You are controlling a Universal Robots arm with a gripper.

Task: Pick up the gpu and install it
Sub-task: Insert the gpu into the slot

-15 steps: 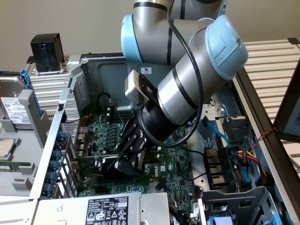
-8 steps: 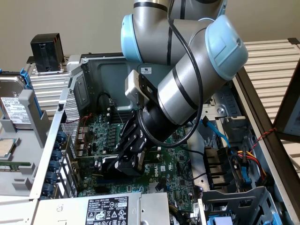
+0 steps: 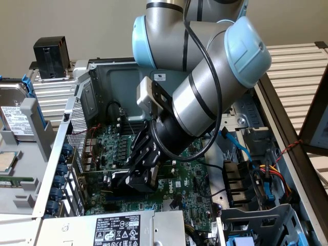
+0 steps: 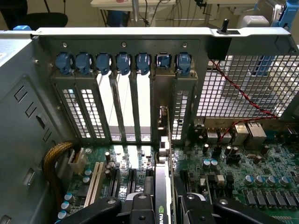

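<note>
Looking into the open computer case [image 3: 54, 154], we see its metal walls standing all round the green motherboard [image 3: 192, 177]. Over the motherboard hangs the grey arm [image 3: 205, 97] with its pale blue joint caps, wrist angled down into the case. A labelled power supply [image 3: 118, 228] sits just beside the motherboard. Along one edge of the motherboard rises the slot wall [image 4: 88, 107], perforated covers side by side with bright gaps between some. And there is the gpu [image 4: 162, 207]: we have it upright on its long edge above the motherboard, seen end-on, its metal bracket [image 4: 162, 121] up at the slot wall. The jaws are closed narrow on the gpu, one black finger on each side of the card. Whether its lower edge sits in a motherboard socket, we cannot tell. Small blue clips [image 4: 124, 63] line the top of the slot wall, and a twisted red-and-black wire [image 4: 243, 100] crosses the mesh above the motherboard's ports.
</note>
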